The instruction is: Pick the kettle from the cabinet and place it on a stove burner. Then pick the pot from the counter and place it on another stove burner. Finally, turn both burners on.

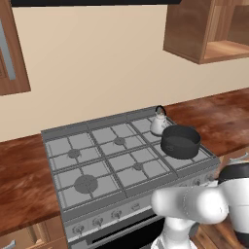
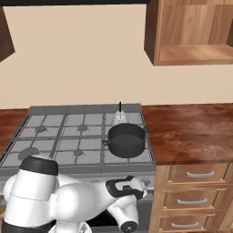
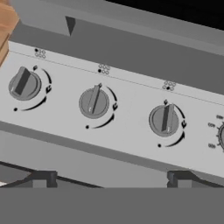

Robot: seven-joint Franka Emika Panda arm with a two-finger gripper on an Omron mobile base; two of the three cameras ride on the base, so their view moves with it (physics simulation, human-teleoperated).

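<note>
Now the tool, fingers spread wide, faces three stove knobs (image 3: 93, 103) just ahead.

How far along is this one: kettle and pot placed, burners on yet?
Done: the kettle and the pot both sit on the stove, on its right side, the kettle behind the pot. In hand: the open gripper faces the front panel's knobs, touching none. Left: turning both burners on; no flame shows.
</note>
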